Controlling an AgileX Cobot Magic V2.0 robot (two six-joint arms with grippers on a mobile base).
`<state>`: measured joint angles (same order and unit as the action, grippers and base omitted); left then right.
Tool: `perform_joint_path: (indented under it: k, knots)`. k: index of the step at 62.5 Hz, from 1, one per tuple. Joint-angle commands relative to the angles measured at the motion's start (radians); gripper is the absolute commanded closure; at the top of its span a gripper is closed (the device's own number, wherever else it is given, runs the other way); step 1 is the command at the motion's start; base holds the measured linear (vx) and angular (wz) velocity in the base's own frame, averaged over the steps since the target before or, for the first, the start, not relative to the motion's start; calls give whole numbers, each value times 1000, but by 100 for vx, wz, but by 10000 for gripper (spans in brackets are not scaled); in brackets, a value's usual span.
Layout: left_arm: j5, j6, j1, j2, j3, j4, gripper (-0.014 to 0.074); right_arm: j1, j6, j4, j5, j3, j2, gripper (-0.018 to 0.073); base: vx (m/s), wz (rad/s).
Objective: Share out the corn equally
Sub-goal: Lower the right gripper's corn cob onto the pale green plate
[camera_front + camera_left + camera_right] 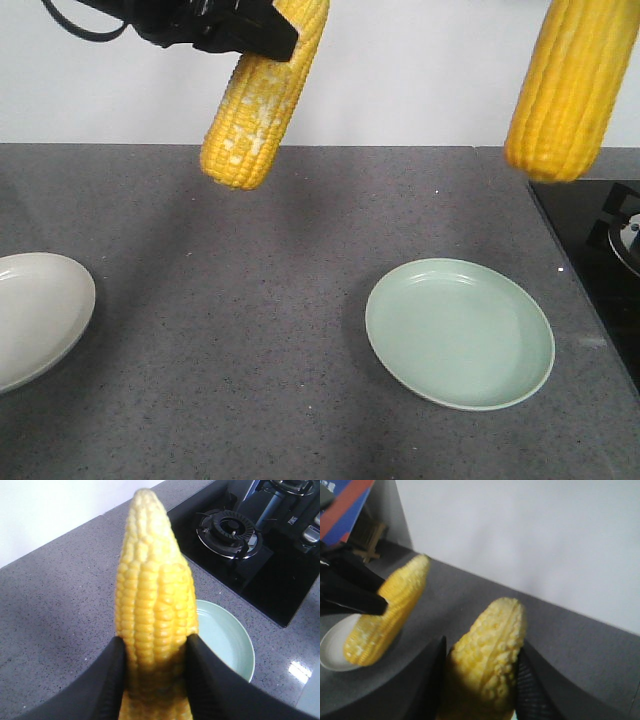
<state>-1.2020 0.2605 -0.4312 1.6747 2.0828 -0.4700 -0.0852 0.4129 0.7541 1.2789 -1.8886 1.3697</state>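
Observation:
Two corn cobs hang in the air above the grey counter. My left gripper (272, 40) is shut on one corn cob (260, 105), which tilts down over the counter's middle, left of the green plate (460, 335). In the left wrist view the black fingers (107, 680) clamp this cob (155, 600) on both sides. My right gripper (482, 655) is shut on the second corn cob (492, 635). That cob (572, 85) hangs at the top right, above and to the right of the green plate; the gripper itself is out of the front view. Both plates are bare.
A white plate (35, 310) sits at the counter's left edge, also seen as the white plate (334, 645) under the left arm. A black gas hob (600, 250) with a burner (229, 532) takes up the counter's right side. A white wall stands behind.

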Motion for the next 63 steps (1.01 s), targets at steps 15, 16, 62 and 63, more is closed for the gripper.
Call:
perform_joint_path:
  k: [15,16,62,63]
  knots:
    - [56,-1,-1,-44,29,-36,603,79,219,24,1,299,111,561,0,0]
    - [56,-1,-1,-44,29,-36,603,82,229,22,-3,310,118,561,0,0]
    - [57,-1,-1,-44,29,-36,603,188,341,-173,-135,356,337,524,0,0]
    - [57,-1,-1,-44,29,-36,603,188,341,-174,-135,356,339,519,0,0]
